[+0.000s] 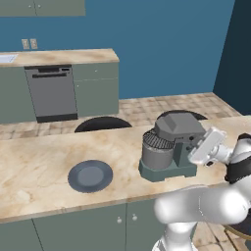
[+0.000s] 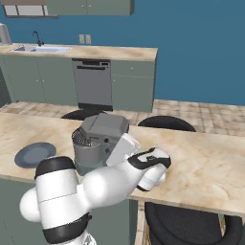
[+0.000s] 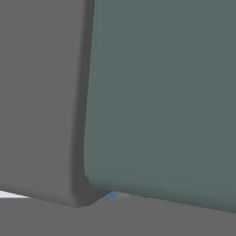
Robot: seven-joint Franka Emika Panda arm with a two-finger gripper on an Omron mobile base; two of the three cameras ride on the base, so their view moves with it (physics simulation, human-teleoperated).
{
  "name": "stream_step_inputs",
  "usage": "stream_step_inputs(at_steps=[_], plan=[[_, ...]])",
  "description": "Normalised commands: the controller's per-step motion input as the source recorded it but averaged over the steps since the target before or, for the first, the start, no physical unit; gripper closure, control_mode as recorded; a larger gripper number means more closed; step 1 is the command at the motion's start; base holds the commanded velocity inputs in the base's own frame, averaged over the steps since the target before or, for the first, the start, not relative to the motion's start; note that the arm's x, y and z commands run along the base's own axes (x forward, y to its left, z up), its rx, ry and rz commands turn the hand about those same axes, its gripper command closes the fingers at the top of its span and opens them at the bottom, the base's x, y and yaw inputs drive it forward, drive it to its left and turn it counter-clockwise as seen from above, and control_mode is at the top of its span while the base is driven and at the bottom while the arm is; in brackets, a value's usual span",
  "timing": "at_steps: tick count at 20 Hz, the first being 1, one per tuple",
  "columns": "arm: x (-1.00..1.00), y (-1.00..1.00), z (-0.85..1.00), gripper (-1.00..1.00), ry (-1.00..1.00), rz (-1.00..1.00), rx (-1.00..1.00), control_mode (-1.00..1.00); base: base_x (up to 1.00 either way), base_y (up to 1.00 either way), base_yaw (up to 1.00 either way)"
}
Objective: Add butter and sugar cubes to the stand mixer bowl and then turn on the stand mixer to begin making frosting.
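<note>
The stand mixer (image 1: 172, 147) sits at centre right of the left base view, on the worktop (image 1: 39, 166), with the closed tool (image 1: 196, 147) pressed against its side, gripping nothing. The switching-on step is judged under way. The stand mixer bowl (image 1: 156, 153) contents cannot be seen; the plate (image 1: 90, 176) lies bare.

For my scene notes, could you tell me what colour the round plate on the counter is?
The plate is dark grey-blue, seen best in the left base view.
</note>
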Motion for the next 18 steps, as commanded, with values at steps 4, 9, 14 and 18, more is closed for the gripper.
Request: stream_step_inputs(at_steps=[4,9,14,18], plan=[[-0.05,0.39,-0.88,1.0,0.0,0.01,0.24,-1.0,0.0,0.0,0.0],[-0.18,0.43,-0.6,1.0,0.0,0.0,0.14,-1.0,0.0,0.0,0.0],[-0.34,0.36,-0.07,1.0,-0.01,0.0,0.01,-1.0,0.0,0.0,0.0],[-0.59,0.39,-0.03,1.0,-0.04,0.0,0.0,-1.0,0.0,0.0,0.0]])
